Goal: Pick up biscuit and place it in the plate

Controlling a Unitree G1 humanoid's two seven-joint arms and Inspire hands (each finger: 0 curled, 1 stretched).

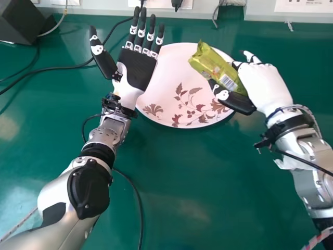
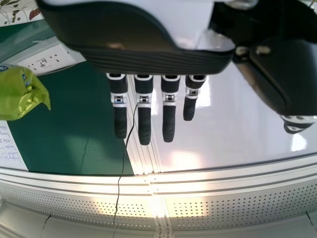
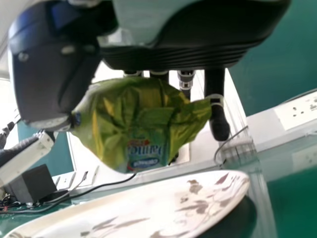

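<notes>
And the biscuit [image 1: 212, 63] gleams in its crinkled yellow-green wrapper, barcode up, gripped by the right hand [image 1: 269, 89] above the far right rim of the plate [image 1: 165, 78], near the tabletop's [image 1: 177, 203] far edge! Left hand [image 1: 139, 71] open, fingers straight, by the plate's left rim.

The biscuit packet [image 1: 212, 65] hides part of the plate [image 1: 164, 94] and some of my right fingers [image 1: 252, 57]. Far left, my head view crops the black box [image 1: 21, 21].
</notes>
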